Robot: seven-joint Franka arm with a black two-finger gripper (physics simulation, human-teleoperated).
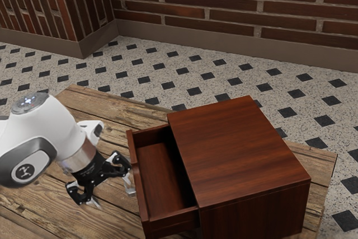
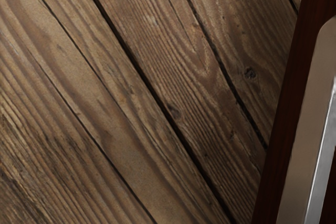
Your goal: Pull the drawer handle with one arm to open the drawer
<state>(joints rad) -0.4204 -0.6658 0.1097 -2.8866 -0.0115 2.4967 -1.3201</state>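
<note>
While the drawer [image 1: 162,180] stands pulled well out of a dark wooden cabinet [image 1: 235,149] on a plank table [image 1: 45,211], the black gripper [image 1: 105,186] hangs low just beside the drawer's front, its fingers spread and holding nothing. A pale metal handle [image 1: 130,186] runs along that front panel; the wrist view shows it as a grey strip against dark wood, beside the planks. The drawer looks rigid and fairly heavy, sliding straight along its rails, so it likely wants a steady, level pull. The slim, smooth handle is the place to grip, pinched near its middle so it neither slips nor twists.
</note>
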